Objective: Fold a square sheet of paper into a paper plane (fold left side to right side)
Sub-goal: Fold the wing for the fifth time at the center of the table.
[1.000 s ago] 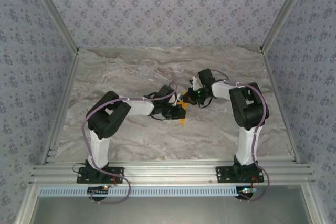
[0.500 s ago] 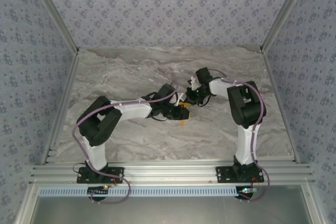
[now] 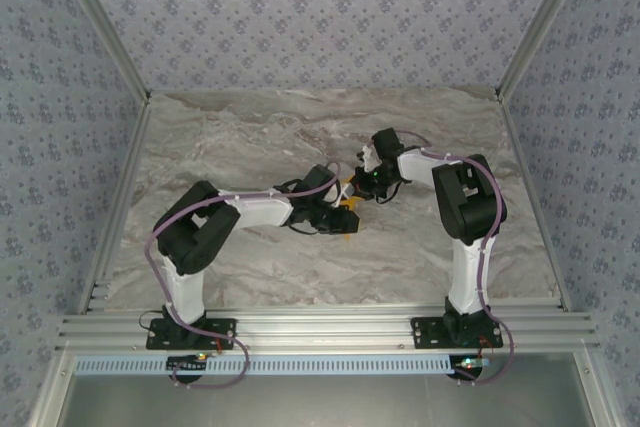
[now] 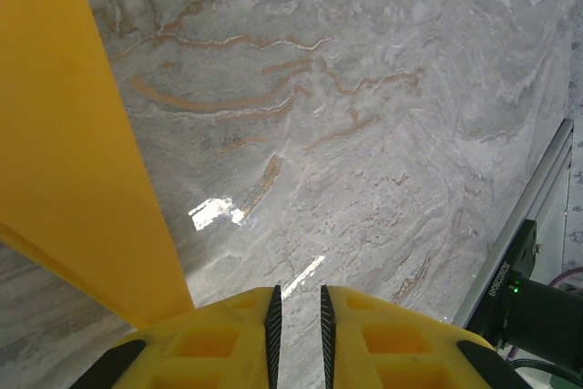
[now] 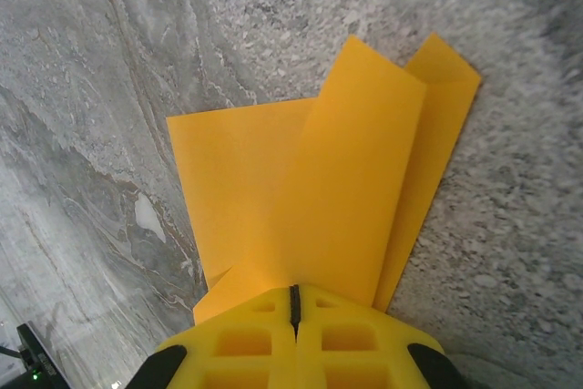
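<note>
On the counter [image 3: 250,137], midway out, both hands met over the half-folded orange paper [image 5: 310,189].
The right hand [image 5: 294,291] was pinched shut on the paper's near edge, its layers overlapping and fanned rather than flush; the left hand [image 4: 297,293] stood just beside the paper with only a narrow gap between its fingers, nothing in it. To do the fold well, the right hand should probably hold as an anchor while the left lays the loose flap over — edges squared first, then pressed flat along the crease. A tug could skew or tear it.
</note>
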